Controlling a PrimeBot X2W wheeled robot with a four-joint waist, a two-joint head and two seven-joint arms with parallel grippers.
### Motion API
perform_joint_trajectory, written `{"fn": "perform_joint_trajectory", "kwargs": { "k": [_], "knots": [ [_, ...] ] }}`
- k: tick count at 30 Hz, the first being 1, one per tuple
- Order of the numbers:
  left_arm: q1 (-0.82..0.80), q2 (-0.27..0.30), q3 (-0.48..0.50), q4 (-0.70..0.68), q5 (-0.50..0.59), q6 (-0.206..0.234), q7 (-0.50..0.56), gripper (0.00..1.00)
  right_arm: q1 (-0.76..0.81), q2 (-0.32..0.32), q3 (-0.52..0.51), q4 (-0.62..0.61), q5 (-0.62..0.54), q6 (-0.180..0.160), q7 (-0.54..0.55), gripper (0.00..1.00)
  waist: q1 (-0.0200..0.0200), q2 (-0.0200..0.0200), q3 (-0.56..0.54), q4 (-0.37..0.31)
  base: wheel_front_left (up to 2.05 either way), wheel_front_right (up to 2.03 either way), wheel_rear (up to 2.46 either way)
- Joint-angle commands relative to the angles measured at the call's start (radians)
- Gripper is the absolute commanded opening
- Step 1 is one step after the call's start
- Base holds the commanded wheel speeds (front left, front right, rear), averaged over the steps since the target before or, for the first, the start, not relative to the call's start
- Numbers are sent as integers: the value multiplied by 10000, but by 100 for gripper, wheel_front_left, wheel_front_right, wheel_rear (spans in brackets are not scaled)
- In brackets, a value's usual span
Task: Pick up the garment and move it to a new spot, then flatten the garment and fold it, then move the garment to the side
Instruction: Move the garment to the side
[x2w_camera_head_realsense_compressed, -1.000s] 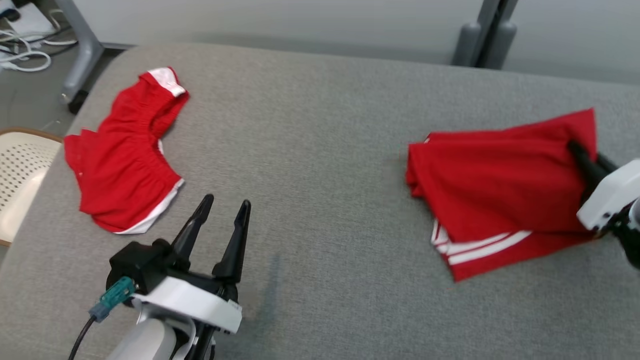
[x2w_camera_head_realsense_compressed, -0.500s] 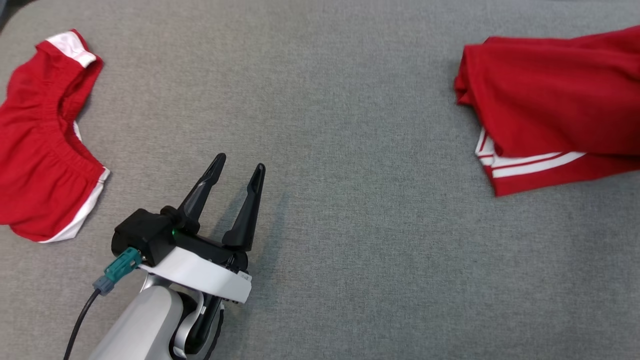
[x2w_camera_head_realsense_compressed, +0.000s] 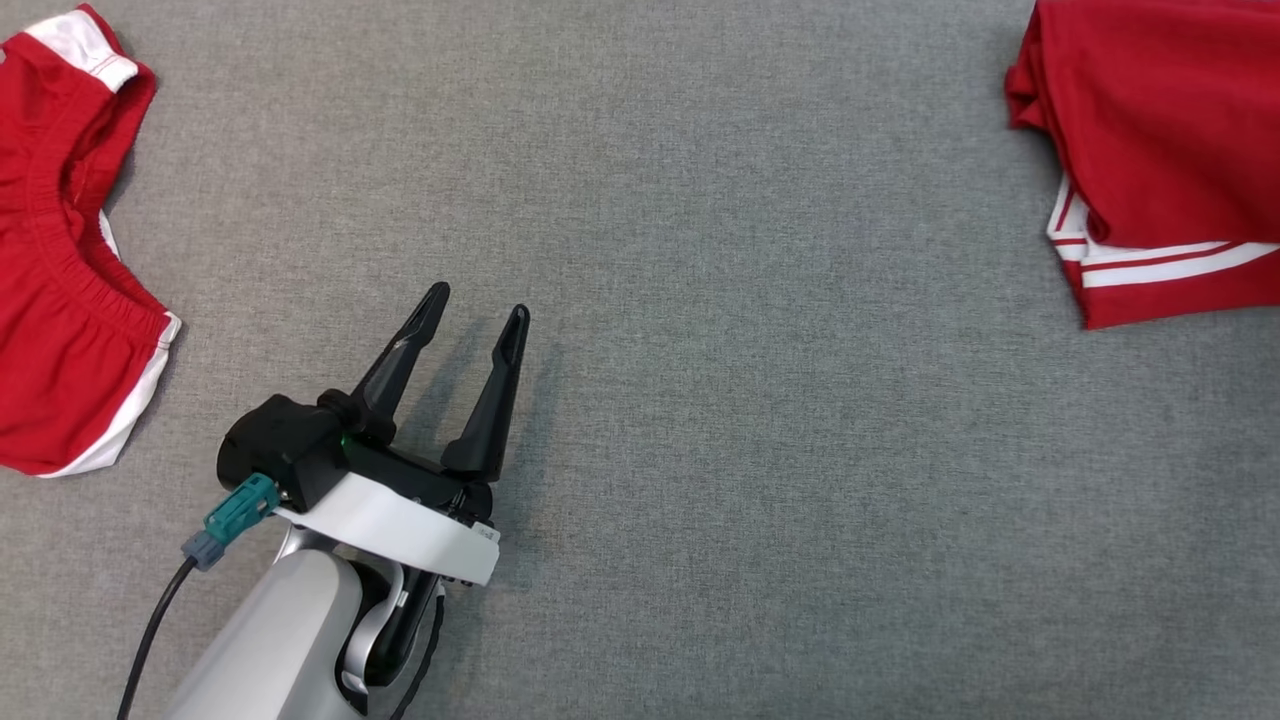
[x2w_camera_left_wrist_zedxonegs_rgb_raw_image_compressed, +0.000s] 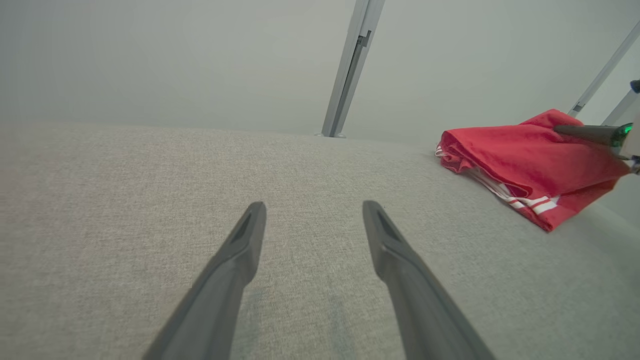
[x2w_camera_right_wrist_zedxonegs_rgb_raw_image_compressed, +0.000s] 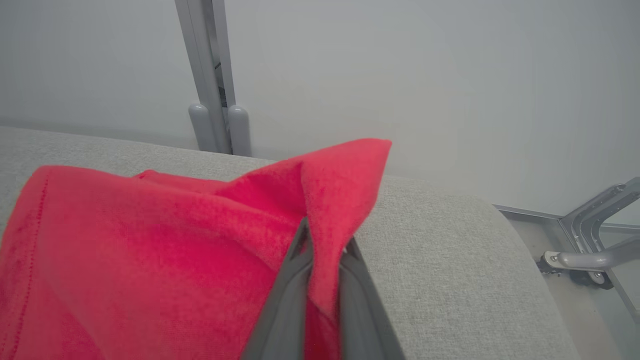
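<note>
Red soft garment (x2w_camera_right_wrist_zedxonegs_rgb_raw_image_compressed: 150, 260), folded, grey woven surface (x2w_camera_head_realsense_compressed: 700, 300)

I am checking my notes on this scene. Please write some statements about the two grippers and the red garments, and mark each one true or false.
1. The left gripper is open and holds nothing. True.
2. The right gripper is open above bare table. False: it is shut on a raised corner of the right garment.
3. Two red garments are on the grey table. True.
4. The left gripper touches the left garment. False: it stands apart from it, over bare table.
5. The right garment has white stripes. True.
</note>
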Motion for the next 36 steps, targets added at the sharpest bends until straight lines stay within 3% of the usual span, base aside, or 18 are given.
{"fn": "perform_joint_trajectory", "kwargs": {
  "k": [1, 10, 11, 12, 24, 36],
  "knots": [
    [-189, 6, 75, 20, 35, -45, -40, 100, -136, -107, -46, 154, -65, 0, -102, 0, 0, 0, 19, 27, 0, 0, 0],
    [-118, 19, 124, 106, 71, -72, -40, 100, -429, 63, -225, 939, -569, 0, -339, 0, 0, 0, -17, 105, 0, 0, 0],
    [-114, 20, 124, 117, 72, -71, -40, 100, -457, 109, -230, 1038, -613, 0, -359, 42, 0, 0, -34, 107, 0, 0, 0],
    [-107, 19, 128, 125, 77, -61, -40, 100, -478, 152, -257, 1120, -627, 0, -393, 100, 0, 0, -58, 106, 0, 0, 0],
    [300, -44, 252, 306, -8, -35, -41, 100, -246, 765, -162, 1634, -1199, 0, -1434, 100, 0, 0, -1169, -71, 0, 0, 0],
    [1610, 313, 939, 258, -182, 348, -41, 100, 1395, 1522, 127, 272, -603, 1, -2321, 100, 0, 0, -3174, -237, 0, 0, 0]
  ]
}}
